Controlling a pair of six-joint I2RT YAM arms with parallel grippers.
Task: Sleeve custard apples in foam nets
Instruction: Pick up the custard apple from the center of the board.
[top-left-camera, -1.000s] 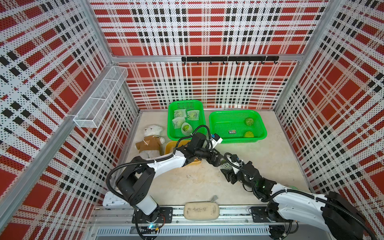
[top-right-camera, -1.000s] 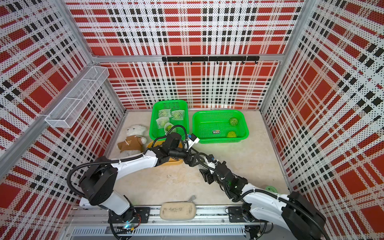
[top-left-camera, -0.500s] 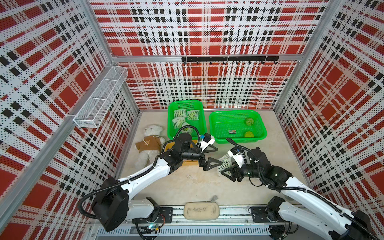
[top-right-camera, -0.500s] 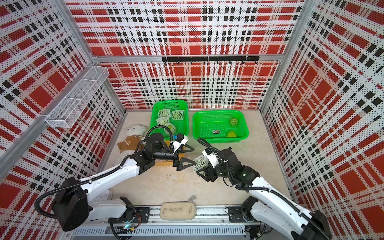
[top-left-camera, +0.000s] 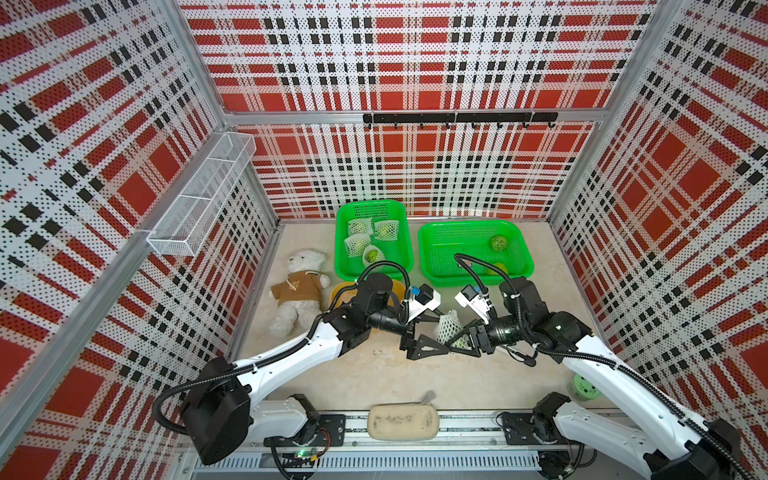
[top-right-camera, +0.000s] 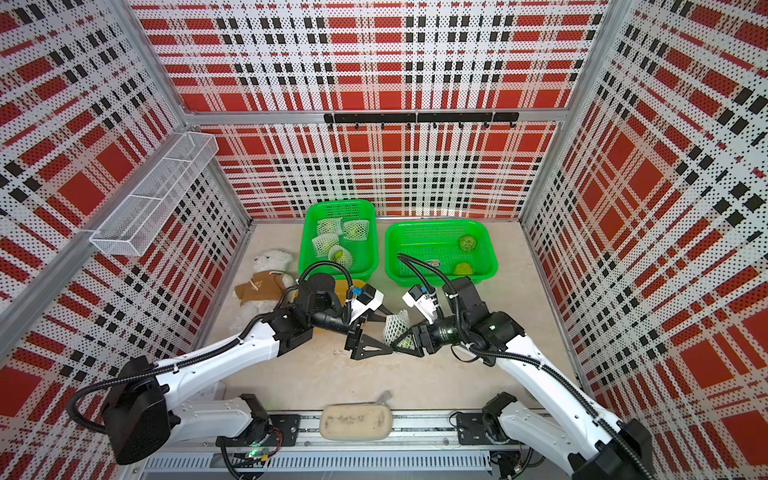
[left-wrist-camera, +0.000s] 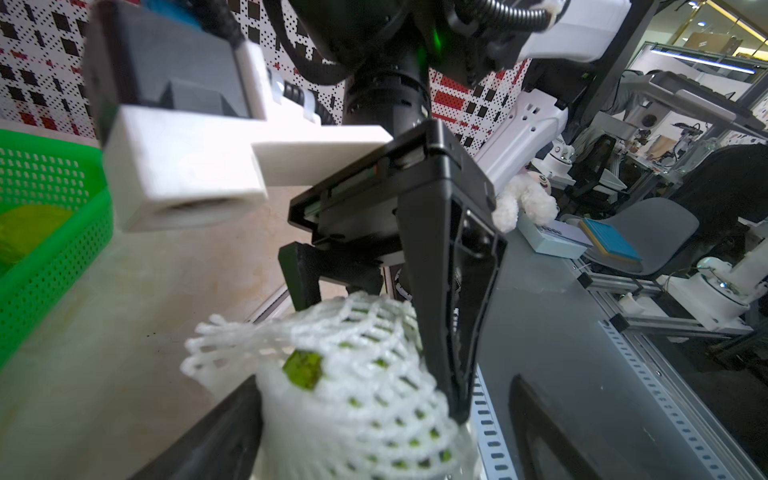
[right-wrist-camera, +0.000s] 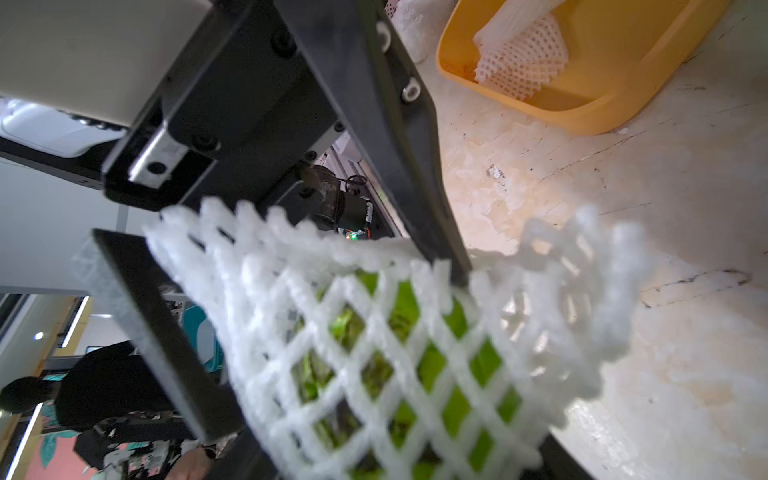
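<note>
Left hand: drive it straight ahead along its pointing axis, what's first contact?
The netted custard apple gripped by the right hand. It sits directly ahead of the left hand, whose open jaws look to straddle its loose net end. Exact depth is unclear.

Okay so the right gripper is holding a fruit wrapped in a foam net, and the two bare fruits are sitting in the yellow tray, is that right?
Not quite. The right gripper does hold the netted fruit, but the two bare fruits sit in the wider green basket, as both top views show. The yellow tray holds foam nets, seen in the right wrist view.
</note>
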